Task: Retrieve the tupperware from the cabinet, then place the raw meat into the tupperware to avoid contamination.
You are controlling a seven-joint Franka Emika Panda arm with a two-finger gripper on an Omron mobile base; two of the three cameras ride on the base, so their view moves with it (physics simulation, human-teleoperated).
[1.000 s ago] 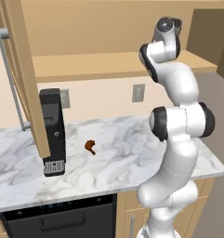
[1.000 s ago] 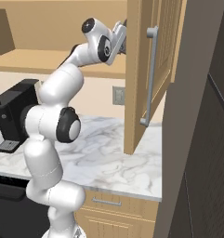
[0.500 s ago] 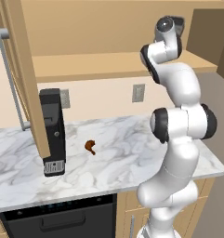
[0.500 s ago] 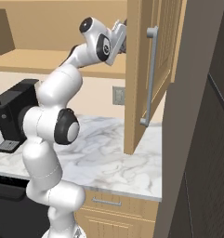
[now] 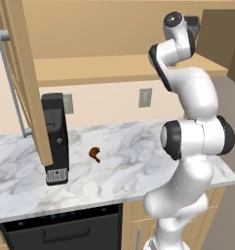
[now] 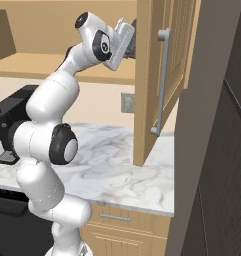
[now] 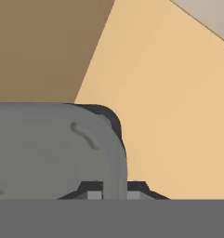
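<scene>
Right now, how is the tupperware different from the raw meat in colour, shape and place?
The tupperware is grey, flat and broad with rounded corners; the raw meat is reddish-brown, small and drumstick-shaped. The tupperware is up in the air above the wooden shelf of the cabinet, with the gripper shut on its edge; the raw meat lies untouched on the marble counter, beside the black appliance.

tupperware (image 7: 53,148): flat mid grey, darker near-black rim at the corner. cabinet (image 5: 26,83): light tan wood, deeper brown in the shaded interior, grey bar handles (image 6: 161,82). raw meat (image 5: 95,154): reddish-brown. countertop (image 5: 124,161): white marble with grey veining. appliance (image 5: 55,138): black, pale grey grille at the base. wall: beige, grey outlet plate (image 5: 145,97). arm (image 5: 192,146): white with dark joints. finger tips (image 7: 92,189): dark with light grey faces. oven front (image 5: 65,229): black.
</scene>
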